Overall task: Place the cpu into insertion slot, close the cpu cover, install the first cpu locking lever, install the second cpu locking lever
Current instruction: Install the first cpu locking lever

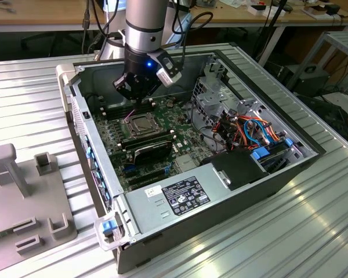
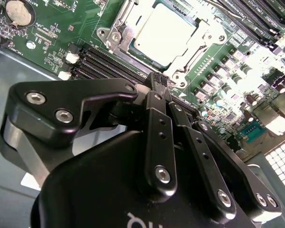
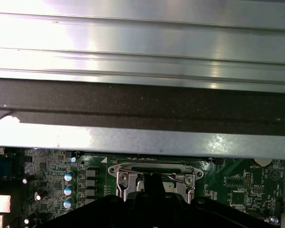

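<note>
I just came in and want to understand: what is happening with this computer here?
A robot arm is working inside an open computer case. The cpu is already seated on the motherboard, and the cpu cover is down around it. The claw, closed, sits right at the cover's edge. I cannot tell whether it grips a locking lever.

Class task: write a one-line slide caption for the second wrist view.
Shut tool poised at the edge of the cpu cover, closed over the cpu on the green motherboard.
</note>
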Controlling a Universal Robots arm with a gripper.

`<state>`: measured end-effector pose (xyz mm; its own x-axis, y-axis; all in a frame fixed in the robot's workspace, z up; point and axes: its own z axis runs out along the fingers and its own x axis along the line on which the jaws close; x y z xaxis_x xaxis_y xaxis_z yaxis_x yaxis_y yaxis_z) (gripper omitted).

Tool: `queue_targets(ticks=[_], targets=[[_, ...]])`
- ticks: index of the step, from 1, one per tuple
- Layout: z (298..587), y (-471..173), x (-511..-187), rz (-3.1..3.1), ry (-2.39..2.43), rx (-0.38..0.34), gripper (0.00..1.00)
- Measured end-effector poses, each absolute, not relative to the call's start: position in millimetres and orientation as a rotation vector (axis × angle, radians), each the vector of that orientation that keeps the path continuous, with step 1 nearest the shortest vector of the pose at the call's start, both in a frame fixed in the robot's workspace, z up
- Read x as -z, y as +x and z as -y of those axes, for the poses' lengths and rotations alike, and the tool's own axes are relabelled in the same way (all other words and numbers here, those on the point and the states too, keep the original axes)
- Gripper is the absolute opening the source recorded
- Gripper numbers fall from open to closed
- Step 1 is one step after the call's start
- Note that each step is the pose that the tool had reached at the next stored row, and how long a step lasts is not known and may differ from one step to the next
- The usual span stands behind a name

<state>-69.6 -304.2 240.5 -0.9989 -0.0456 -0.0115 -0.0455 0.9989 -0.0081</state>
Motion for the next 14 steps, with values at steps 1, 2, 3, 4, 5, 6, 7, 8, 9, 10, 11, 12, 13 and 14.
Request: queue_targets(ticks=[1, 2, 3, 4, 5, 6, 7, 8, 9, 10, 11, 12, 13, 14], targets=[[304.2, -69.6, -240.5, -3.129, -0.071, 0.012, 0.11], [304.2, -69.7, -240.5, -3.129, -0.071, 0.012, 0.11], [304.2, -69.9, -240.5, -3.129, -0.071, 0.012, 0.11], [304.2, -70.3, -240.4, -3.129, -0.071, 0.012, 0.11], [304.2, -71.0, -240.5, -3.129, -0.071, 0.012, 0.11], [304.2, -71.3, -240.5, -3.129, -0.071, 0.012, 0.11], [304.1, -71.5, -240.5, -3.129, -0.071, 0.012, 0.11], [303.5, -71.5, -240.5, -3.129, -0.071, 0.012, 0.11], [302.3, -71.5, -240.5, -3.129, -0.071, 0.012, 0.11], [301.0, -71.5, -240.5, -3.129, -0.071, 0.012, 0.11], [299.2, -71.5, -240.4, -3.129, -0.071, 0.012, 0.11], [297.9, -71.5, -240.4, -3.129, -0.071, 0.012, 0.11], [297.1, -71.4, -240.0, -3.129, -0.071, 0.012, 0.11], [297.0, -71.3, -239.8, -3.129, -0.071, 0.012, 0.11]])
